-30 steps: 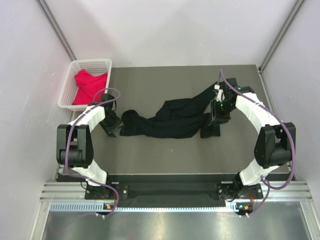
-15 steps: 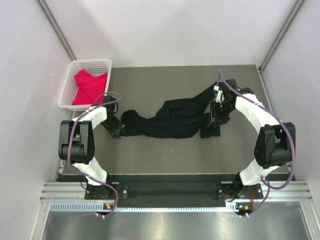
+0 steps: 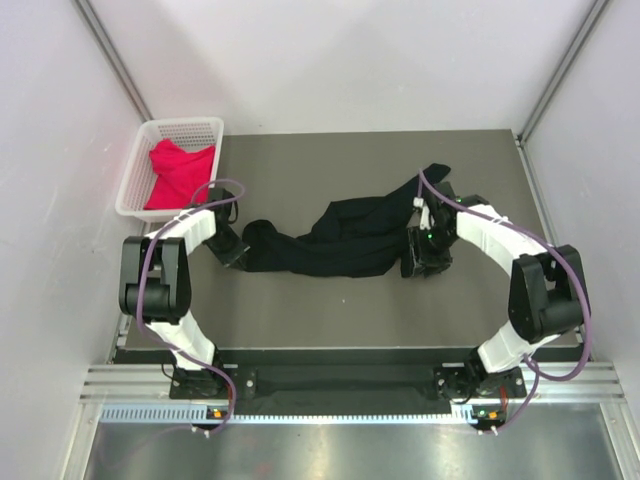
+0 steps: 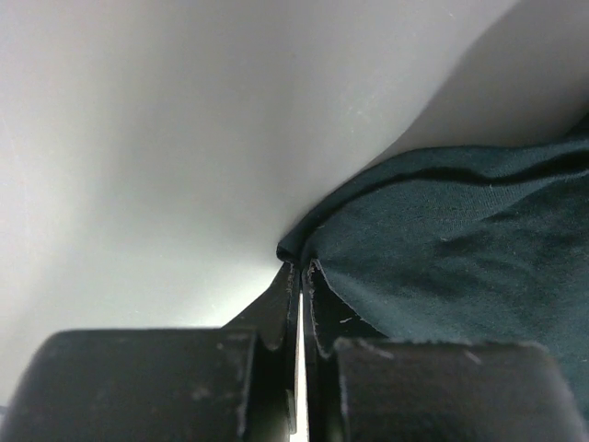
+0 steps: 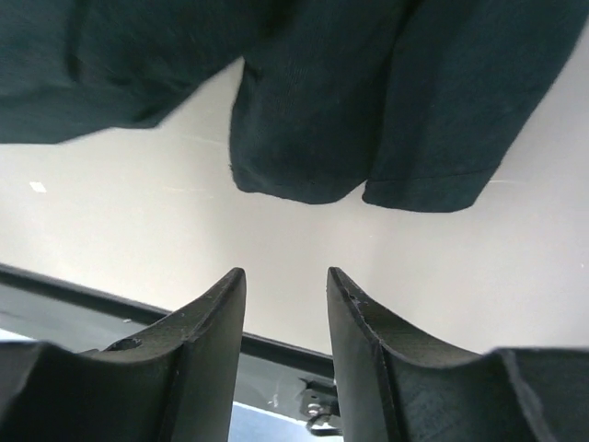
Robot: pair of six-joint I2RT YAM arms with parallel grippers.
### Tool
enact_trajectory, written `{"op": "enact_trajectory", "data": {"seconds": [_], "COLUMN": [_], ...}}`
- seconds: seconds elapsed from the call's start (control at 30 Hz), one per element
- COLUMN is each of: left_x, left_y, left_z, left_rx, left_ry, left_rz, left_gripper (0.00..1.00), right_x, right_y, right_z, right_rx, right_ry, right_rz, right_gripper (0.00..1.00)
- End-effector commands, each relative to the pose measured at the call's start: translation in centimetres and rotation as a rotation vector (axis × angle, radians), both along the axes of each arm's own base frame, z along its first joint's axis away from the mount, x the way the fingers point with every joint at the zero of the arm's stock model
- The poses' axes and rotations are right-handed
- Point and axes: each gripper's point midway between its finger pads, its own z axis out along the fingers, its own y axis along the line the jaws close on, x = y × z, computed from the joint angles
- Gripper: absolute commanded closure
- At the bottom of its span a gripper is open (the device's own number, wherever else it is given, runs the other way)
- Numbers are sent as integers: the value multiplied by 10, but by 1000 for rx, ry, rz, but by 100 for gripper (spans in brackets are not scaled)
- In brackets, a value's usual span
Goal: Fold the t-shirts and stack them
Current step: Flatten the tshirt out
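Risk, left side: the left end effector (image 4: 299,276) had its jaws closed on only a thin corner of the black t-shirt (image 4: 442,249). With so shallow a bite at the very edge, any pull toward 9 o'clock could likely slip the cloth free.

Risk, right side: the right end effector (image 5: 285,276) stood with its jaws apart and nothing between them. The shirt's hem lay just beyond its fingertips, at 12 o'clock in the wrist view. Closing there would probably catch air or a single layer.

The shirt lay bunched and twisted, so a stretch might drag it as a rope rather than spread it.

Position: the black t-shirt ran across the middle of the counter (image 3: 330,300), from 9 to 3 o'clock, with one end effector at each end. The red-pink t-shirt (image 3: 180,172) sat in the white basket (image 3: 135,185) at 10 o'clock, well apart from both.
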Motion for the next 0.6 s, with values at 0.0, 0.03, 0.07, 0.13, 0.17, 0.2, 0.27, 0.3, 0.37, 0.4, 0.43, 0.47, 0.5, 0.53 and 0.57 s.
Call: {"op": "enact_trajectory", "data": {"seconds": [0.0,0.03,0.07,0.13,0.17,0.2,0.27,0.3,0.37,0.4,0.43,0.47,0.5,0.53,0.57], "left_x": [19,18,15,15,13,12,9,8,3,3,1,-1,-2,-3,-3], "left_y": [8,6,6,5,4,3,0,-2,-4,-4,-4,-4,-4,-4,-5], "left_z": [9,10,11,16,16,18,20,20,19,21,20,19,20,20,20], "left_rx": [49,41,40,38,31,29,8,1,-3,-4,-4,-6,-8,-8,-8], "left_ry": [-79,-83,-81,-101,-101,-110,-117,-120,-118,-126,-126,-123,-124,-124,-124], "left_rz": [-27,-38,-42,-50,-53,-58,-74,-84,-99,-101,-100,-100,-102,-105,-107], "left_gripper": [100,100,100,100,100,100,100,100,100,100,100,100,100,100,100], "right_x": [14,19,24,33,38,40,42,43,49,51,56,57,60,62,64], "right_y": [2,-2,-4,-8,-11,-16,-22,-25,-29,-30,-29,-28,-27,-23,-21], "right_z": [1,1,2,3,3,2,-1,-2,-2,-3,-3,-8,-9,-8,-12], "right_rx": [-47,-76,-87,-114,-133,-165,-211,-224,-256,-261,-262,-266,-261,-246,-240], "right_ry": [-105,-127,-149,-181,-189,-191,-180,-180,-199,-200,-208,-193,-193,-192,-184], "right_rz": [-21,-39,-54,-78,-86,-82,-74,-71,-72,-65,-62,-55,-55,-49,-49], "right_gripper": [59,60,61,65,66,68,71,72,72,72,73,72,72,71,71]}}
